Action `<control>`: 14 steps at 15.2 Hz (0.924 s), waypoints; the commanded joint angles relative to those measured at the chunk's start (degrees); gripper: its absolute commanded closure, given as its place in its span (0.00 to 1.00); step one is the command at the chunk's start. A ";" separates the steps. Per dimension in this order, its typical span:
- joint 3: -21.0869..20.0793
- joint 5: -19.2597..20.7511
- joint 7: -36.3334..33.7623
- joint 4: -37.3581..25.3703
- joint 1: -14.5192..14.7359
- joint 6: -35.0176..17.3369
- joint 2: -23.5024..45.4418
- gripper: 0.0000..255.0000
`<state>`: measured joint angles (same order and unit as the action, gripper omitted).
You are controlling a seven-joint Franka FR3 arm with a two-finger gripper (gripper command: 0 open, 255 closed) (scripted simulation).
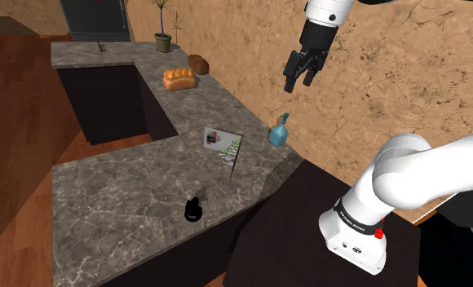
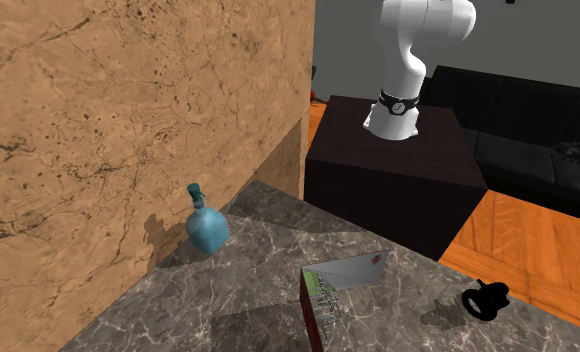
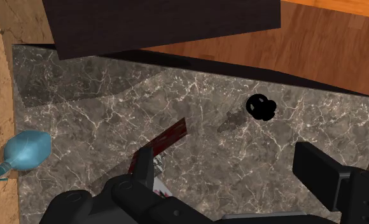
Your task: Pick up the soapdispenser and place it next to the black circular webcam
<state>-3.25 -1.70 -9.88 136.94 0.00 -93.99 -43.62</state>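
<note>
Hovering high above the marble tabletop [image 1: 104,204] in the shoulder view, the black claw [image 1: 300,83] hangs open and empty in front of the tan wall [image 1: 406,90], its fingers apart and pointing down. Below it and toward that view's left, the teal soap dispenser [image 1: 279,132] stands upright at the tabletop's wall edge. An upright book [image 1: 222,145] sits between the dispenser and the black circular webcam [image 1: 193,210], which rests well apart near the tabletop's front edge. Two loaves of bread [image 1: 179,78] and a potted plant [image 1: 163,37] line the far stretch. The second exterior view shows the soap dispenser [image 2: 207,228] just beside the wall [image 2: 128,120], the book [image 2: 338,285] in the middle of the tabletop [image 2: 238,300] and the webcam [image 2: 486,299] at that view's lower right, with the dark stand [image 2: 398,170] carrying the white arm [image 2: 408,60] beyond. From the wrist view, one black finger [image 3: 320,172] stands well off from the rest of the claw, touching nothing; the soap dispenser [image 3: 27,149] lies against the wall, far from the webcam [image 3: 261,107], the red-covered book [image 3: 167,140] between them.
</note>
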 commanded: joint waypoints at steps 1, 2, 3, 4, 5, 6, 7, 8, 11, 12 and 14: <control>0.00 0.00 0.00 0.00 0.00 0.00 0.00 0.00; 0.93 0.68 1.13 0.99 -0.40 -1.29 0.32 0.00; 1.87 1.37 2.26 1.91 -0.81 -2.61 0.73 0.00; 2.82 2.05 3.38 2.76 -1.23 -3.95 1.21 0.00; 3.77 2.73 4.49 3.55 -1.66 -5.31 1.79 0.00; 4.72 3.40 5.59 4.26 -2.09 -6.69 2.45 0.00; 5.68 4.05 6.69 4.90 -2.54 -8.10 3.19 0.00; 6.64 4.70 7.78 5.47 -2.98 -9.53 4.02 0.00; 9.55 6.53 11.03 6.72 -4.28 -13.91 7.03 0.00; 10.53 7.09 12.10 6.98 -4.69 -15.40 8.19 0.00; 12.48 8.09 14.26 7.27 -5.47 -18.39 10.78 0.00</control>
<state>8.32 5.91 3.34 143.84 -5.12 -110.65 -34.06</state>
